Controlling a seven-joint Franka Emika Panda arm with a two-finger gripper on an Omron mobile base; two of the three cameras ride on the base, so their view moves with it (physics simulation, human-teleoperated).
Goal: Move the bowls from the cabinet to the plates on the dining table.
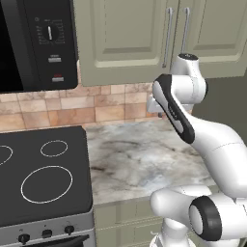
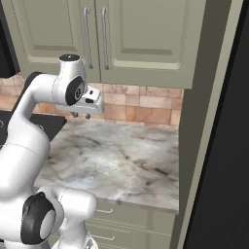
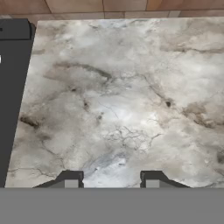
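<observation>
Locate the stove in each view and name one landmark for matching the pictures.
Left base view: the black stove takes up the lower left, white burner rings showing.
Right base view: a dark corner at the left edge, behind the arm.
Hand view: a dark strip down the left edge.
Shared landmark: the marble worktop beside it.

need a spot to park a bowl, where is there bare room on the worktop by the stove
The grey-veined marble worktop lies bare from the black stove to the sage-green side panel, back to the tan tile backsplash. Tightest at the back left, where the gripper hangs, jaws apart, empty.
</observation>
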